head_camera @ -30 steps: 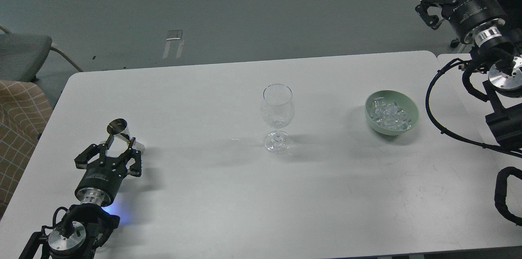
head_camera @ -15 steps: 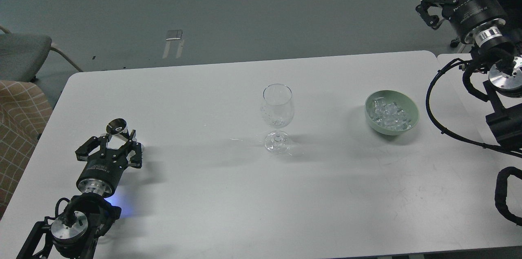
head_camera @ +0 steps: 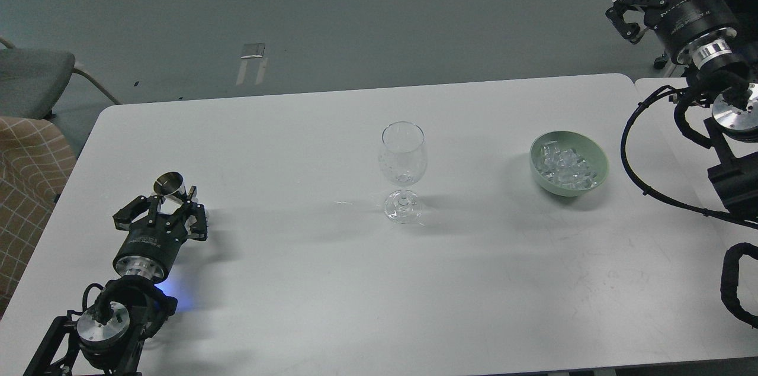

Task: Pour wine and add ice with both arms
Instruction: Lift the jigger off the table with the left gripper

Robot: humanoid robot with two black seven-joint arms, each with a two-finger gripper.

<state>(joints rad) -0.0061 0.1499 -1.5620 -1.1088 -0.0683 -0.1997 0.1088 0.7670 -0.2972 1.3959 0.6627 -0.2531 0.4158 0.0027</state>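
A clear stemmed wine glass (head_camera: 402,166) stands upright at the table's middle; any wine in it is too faint to make out. The ice (head_camera: 565,166) is a heap of clear cubes in a pale green bowl (head_camera: 599,157) to the glass's right. My left gripper (head_camera: 169,207) lies low at the table's front left, its fingers closed around a small shiny metal measuring cup (head_camera: 170,186) that is tilted. My right gripper (head_camera: 623,6) is open and empty, raised high beyond the table's far right corner, well away from the bowl.
The white table (head_camera: 331,281) has its far edge just behind the glass and bowl. A grey chair (head_camera: 29,77) and a checked cushion (head_camera: 26,174) stand off the left edge. My right arm's black cables (head_camera: 636,180) loop over the table's right end.
The measuring cup stayed tilted, with my left gripper shifting slightly. My right gripper stayed still.
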